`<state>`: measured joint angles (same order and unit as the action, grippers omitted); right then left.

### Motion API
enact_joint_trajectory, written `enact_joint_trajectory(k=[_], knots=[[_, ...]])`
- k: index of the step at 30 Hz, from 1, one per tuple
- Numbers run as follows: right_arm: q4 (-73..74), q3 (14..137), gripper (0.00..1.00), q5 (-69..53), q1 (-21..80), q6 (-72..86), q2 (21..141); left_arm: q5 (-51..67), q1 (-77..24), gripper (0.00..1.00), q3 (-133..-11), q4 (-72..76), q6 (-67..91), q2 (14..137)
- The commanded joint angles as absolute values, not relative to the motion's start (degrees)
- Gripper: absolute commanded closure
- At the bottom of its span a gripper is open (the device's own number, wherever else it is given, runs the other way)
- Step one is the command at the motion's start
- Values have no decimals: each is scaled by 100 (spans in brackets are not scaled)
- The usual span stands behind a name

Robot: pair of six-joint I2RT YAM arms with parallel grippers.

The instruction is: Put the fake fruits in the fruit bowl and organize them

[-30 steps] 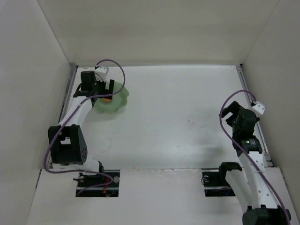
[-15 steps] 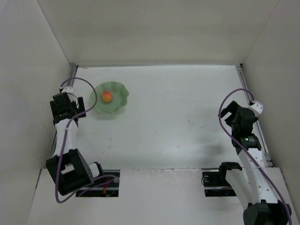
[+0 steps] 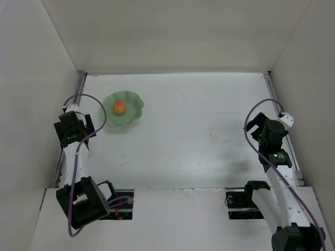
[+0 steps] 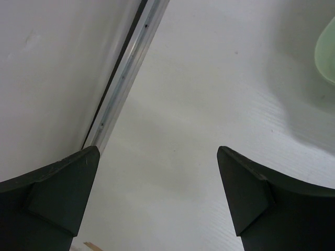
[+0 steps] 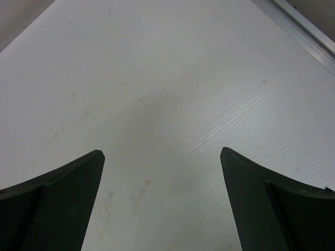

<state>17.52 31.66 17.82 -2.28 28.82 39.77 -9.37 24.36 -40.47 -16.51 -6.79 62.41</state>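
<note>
The small orange-yellow fruit (image 3: pixel 120 107) with a red blush lies inside the pale mint-green scalloped bowl (image 3: pixel 132 116) at the far left of the table. My left gripper (image 3: pixel 78 118) is open and empty, to the left of and a little nearer than the bowl, close to the left wall. In the left wrist view only an edge of the bowl (image 4: pixel 325 55) shows at the upper right, and my gripper (image 4: pixel 158 152) frames bare table. My right gripper (image 3: pixel 255 127) is open and empty at the far right; the right wrist view shows its jaws (image 5: pixel 162 152) wide apart over bare table.
White walls enclose the table on three sides. A metal rail (image 4: pixel 125 73) runs along the left wall, and another rail (image 5: pixel 301 31) runs along the right side. The left arm's purple cable (image 3: pixel 89 99) loops beside the bowl.
My left gripper has drawn back from over the bowl to the left and toward the near side, leaving the fruit in the bowl. The right arm has hardly moved.
</note>
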Motion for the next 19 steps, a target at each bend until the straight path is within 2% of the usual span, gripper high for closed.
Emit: enact_joint_trajectory(k=[1,6,19], knots=[[1459,3164,0,1828,-259,2953,3938,-1046,2483,0,-4043,-1415,-457,6126],[1459,3155,0,1828,-233,2953,3955,-1388,2466,0,-4061,-1345,-220,6117],[1459,3138,0,1828,-233,2953,3938,-1354,2439,0,-4218,-1555,-88,6091]])
